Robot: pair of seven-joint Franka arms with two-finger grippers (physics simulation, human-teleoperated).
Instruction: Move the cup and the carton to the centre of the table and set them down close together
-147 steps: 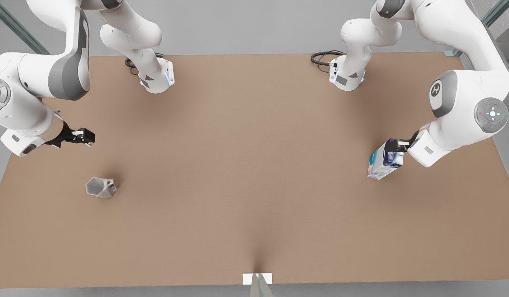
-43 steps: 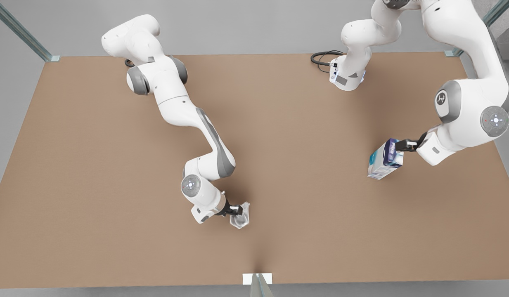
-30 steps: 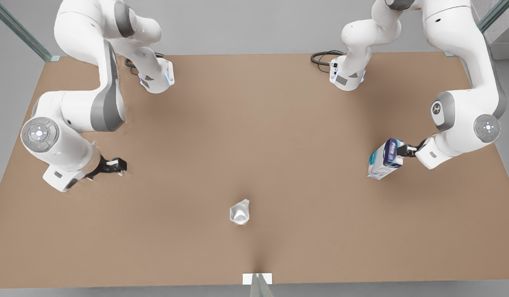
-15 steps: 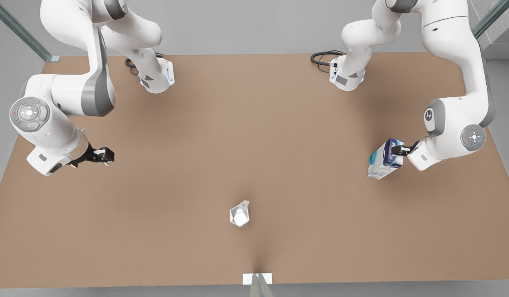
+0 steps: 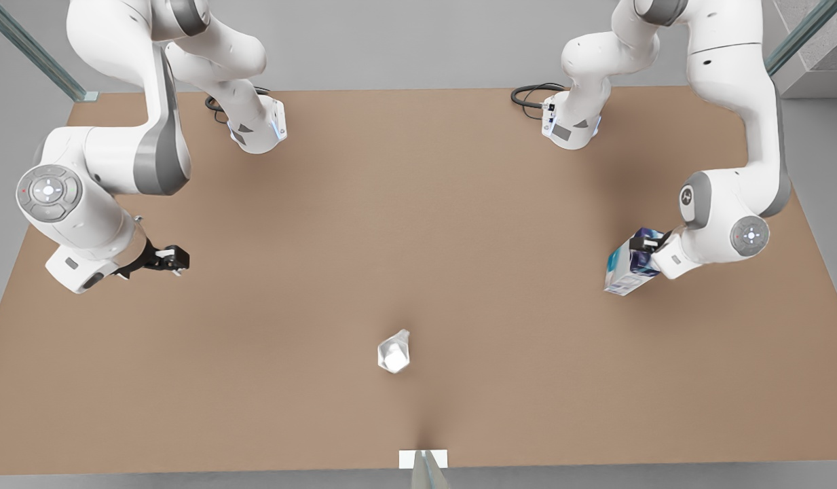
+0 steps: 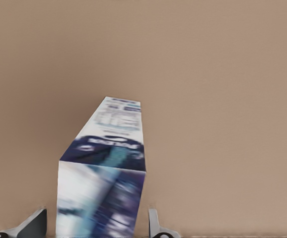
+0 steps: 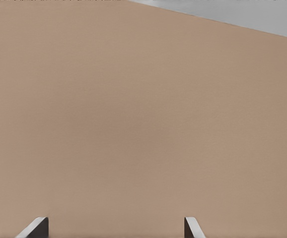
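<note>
The pale faceted cup [image 5: 394, 352] stands alone near the middle of the brown table [image 5: 418, 204], toward its front edge. The blue, teal and white carton [image 5: 625, 268] rests on the table at the front view's right. My left gripper [image 5: 645, 243] is down over the carton's top end. In the left wrist view the carton [image 6: 104, 183] sits between the fingers of that gripper [image 6: 96, 225], with small gaps on both sides, so it is open. My right gripper [image 5: 174, 258] hangs open and empty at the front view's left, with bare table between its fingers [image 7: 114, 225].
Both arm bases [image 5: 257, 129] [image 5: 571, 125] stand along the table's back edge, with a black cable [image 5: 530, 95] beside the one on the front view's right. A small white tab [image 5: 423, 459] sits at the front edge. Open tabletop separates cup and carton.
The right gripper carried the cup from the front view's left to the centre, released it and withdrew. In the last half second the left arm sank lower over the carton, which stayed put.
</note>
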